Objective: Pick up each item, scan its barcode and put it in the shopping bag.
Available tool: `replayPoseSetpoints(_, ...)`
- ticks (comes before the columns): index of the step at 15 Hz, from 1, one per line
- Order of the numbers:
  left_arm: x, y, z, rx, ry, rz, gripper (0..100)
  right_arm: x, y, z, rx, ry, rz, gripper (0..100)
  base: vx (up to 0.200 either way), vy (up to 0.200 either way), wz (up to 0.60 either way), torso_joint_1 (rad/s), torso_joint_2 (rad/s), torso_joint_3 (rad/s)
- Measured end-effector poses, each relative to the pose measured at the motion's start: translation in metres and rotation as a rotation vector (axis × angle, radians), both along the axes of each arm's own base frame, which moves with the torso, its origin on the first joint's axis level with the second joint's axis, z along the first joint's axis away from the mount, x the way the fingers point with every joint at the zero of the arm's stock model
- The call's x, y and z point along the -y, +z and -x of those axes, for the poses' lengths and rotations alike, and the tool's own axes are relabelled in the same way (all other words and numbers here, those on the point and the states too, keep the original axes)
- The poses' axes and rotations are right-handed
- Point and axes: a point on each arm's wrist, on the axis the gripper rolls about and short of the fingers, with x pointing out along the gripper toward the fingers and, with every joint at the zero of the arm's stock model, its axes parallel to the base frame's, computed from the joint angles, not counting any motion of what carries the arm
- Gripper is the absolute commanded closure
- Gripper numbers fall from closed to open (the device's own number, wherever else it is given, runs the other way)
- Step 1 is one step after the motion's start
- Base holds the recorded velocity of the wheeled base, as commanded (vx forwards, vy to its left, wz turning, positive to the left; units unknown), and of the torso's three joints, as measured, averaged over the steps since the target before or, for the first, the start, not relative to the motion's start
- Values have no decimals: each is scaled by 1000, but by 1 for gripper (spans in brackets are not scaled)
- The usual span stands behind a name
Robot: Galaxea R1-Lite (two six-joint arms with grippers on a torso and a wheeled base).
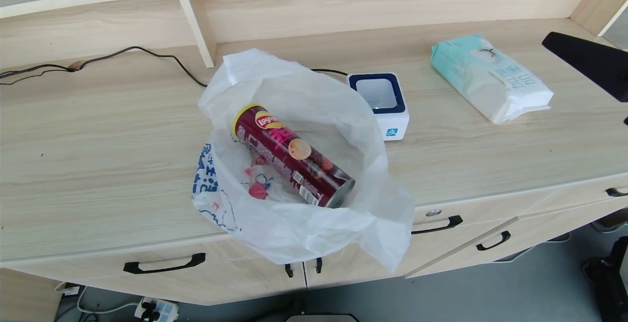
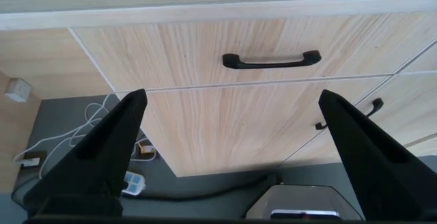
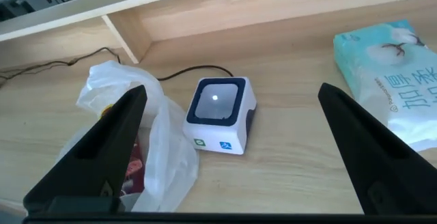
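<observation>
One shopping bag [image 1: 314,101], white plastic with its mouth open, sits at the middle of the tabletop [image 1: 98,140]. Its near side drapes over the tabletop's near edge and hangs in front of the drawers. Inside it lie two items: one dark red chip can [image 1: 293,156] on its side, lid end far-left, and one small red-and-white packet [image 1: 258,184] just left of the can, touching it.

One scanner [image 1: 380,103], a white box with a blue-rimmed window facing up, stands just right of the bag, with the bag's wall touching or nearly touching it. One tissue pack [image 1: 490,79] lies flat at the far right, well apart from the scanner, with open wood between them. One black cable [image 1: 147,52] runs along the far left and passes behind the bag.

A broad stretch of open wood lies left of the bag. At the far side a raised wooden ledge with one upright divider [image 1: 196,27] bounds the tabletop.

The right gripper [image 3: 232,91] hangs over the right part of the tabletop, its fingers [image 1: 586,62] spread wide and holding nothing. The left gripper [image 2: 232,94] is below the tabletop's near edge, facing a drawer front [image 2: 205,46] with one black handle [image 2: 272,61], fingers spread wide and holding nothing.
</observation>
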Motion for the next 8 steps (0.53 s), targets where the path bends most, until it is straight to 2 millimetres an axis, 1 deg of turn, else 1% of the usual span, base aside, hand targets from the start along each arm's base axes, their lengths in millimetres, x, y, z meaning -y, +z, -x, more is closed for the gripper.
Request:
replayPoseSetpoints(3,0,0,0,-1,-1,-1,0,7,-2,-1,-4,-42,3,0,0,-200,0,-1,-4,5)
replayPoseSetpoints(6,0,0,0,-1,0,-1,0,12,-12,-3,-36,-71,9,0,0,-200,0,15,2,1)
replayPoseSetpoints(8,0,0,0,-1,-1,0,0,14,-16,-5,-69,-67,9,0,200,0,0,2,0,7)
